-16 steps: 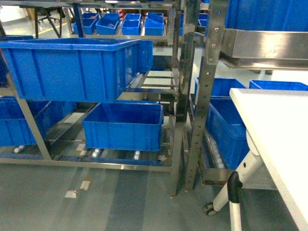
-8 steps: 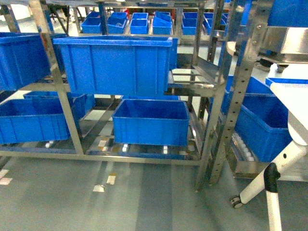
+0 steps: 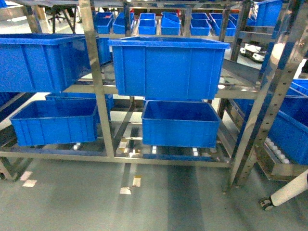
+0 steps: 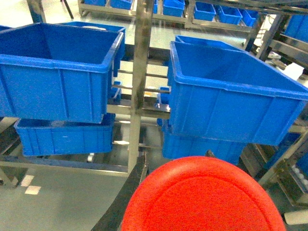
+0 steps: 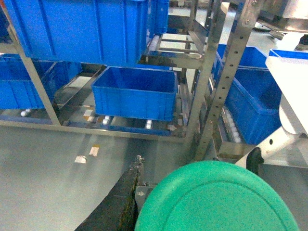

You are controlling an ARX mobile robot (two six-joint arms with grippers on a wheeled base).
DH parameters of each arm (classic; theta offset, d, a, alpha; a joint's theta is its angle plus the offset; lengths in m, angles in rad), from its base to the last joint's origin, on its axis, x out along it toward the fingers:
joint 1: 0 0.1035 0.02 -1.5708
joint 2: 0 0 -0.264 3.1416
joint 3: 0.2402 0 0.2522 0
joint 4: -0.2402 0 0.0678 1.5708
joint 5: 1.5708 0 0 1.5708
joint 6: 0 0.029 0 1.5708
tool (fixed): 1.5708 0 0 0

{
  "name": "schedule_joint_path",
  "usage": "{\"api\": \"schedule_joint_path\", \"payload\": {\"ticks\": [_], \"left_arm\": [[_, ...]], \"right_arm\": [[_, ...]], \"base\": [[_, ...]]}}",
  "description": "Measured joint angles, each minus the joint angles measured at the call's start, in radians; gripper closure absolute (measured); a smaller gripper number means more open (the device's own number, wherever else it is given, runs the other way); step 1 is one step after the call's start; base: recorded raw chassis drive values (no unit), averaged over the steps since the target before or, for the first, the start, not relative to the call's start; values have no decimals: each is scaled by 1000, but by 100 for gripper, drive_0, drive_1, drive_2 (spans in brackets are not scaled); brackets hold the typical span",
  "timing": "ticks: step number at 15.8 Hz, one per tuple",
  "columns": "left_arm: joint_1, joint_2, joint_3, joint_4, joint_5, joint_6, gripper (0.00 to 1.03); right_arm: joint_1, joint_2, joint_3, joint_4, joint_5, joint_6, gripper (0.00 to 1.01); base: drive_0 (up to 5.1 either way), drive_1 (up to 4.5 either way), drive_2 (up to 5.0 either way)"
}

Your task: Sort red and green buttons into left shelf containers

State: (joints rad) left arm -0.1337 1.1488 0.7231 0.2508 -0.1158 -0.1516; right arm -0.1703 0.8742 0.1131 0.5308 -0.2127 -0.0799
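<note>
Each arm carries one button close under its wrist camera, the left gripper (image 4: 144, 202) holding the red button (image 4: 202, 197) and the right gripper (image 5: 139, 202) the green button (image 5: 219, 199), ready for separate crates (image 3: 168, 67), though closed fingers are a judgement only.

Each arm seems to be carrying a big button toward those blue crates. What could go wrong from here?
The red button and the green button fill the lower part of their wrist views, hiding much of each pincer, so a slipping grip might go unseen. The upper crates flank a steel upright; a drop near it could miss and reach the floor.
</note>
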Motion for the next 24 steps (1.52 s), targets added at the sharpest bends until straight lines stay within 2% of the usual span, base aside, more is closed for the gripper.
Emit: {"api": "schedule_joint_path", "payload": {"ticks": [10, 18, 24], "left_arm": [[0, 0, 0, 2, 1, 0, 77], [3, 1, 0, 0, -3, 0, 77], [-1, 2, 0, 0, 3, 0, 77]], "right_arm": [[0, 1, 0, -2, 0, 0, 67], [0, 0, -1, 0, -1, 0, 67], [-1, 0, -1, -3, 0, 0, 67]], "base": [[-378, 468, -90], [-76, 408, -367], [-349, 476, -129]]}}
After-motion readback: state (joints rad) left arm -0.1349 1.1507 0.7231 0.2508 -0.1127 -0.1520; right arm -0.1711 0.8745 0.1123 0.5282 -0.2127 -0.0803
